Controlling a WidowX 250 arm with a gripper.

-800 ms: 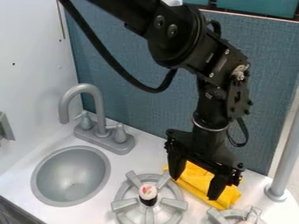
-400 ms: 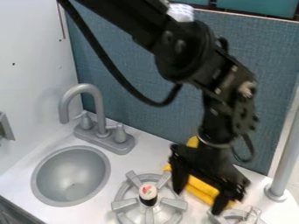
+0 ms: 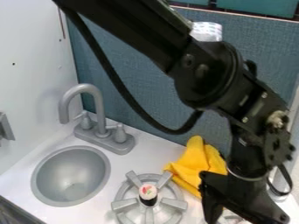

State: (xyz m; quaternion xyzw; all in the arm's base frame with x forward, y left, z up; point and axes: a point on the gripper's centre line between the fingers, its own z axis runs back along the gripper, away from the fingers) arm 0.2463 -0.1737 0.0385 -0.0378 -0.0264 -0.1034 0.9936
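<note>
Black robot arm (image 3: pixel 204 83) with smooth, rounded housings, entering from the upper edge and slanting down to the right; a slack, curved black cable (image 3: pixel 111 72) hangs beside it, and a white patterned wrap (image 3: pixel 206 31) shows behind its upper joint. The angular, matt black hand (image 3: pixel 242 199) lies at the lower right and is cut by the bottom edge; how far open it is, and whether it has hold of anything, cannot be told. Just beside it, a bright yellow cloth (image 3: pixel 198 162), soft and loosely folded, rises to a rounded peak on the smooth white table (image 3: pixel 153 151); the hand overlaps its right side in the view, and contact cannot be determined. To the left of the cloth, a grey burner (image 3: pixel 175 203) consists of a ring with flat, radiating bars; at its centre stands a small cylindrical piece (image 3: pixel 148 191), dark-sided, with a white top marked red and green. Part of a second grey burner (image 3: pixel 232 218) shows beneath the hand. Farther left are a round, concave grey basin (image 3: pixel 71 176) and a hooked, tubular faucet (image 3: pixel 88 89) with two tapered handles. A blue-grey panel (image 3: pixel 137 105) of woven texture stands behind, meeting a smooth white wall (image 3: pixel 35 65).
</note>
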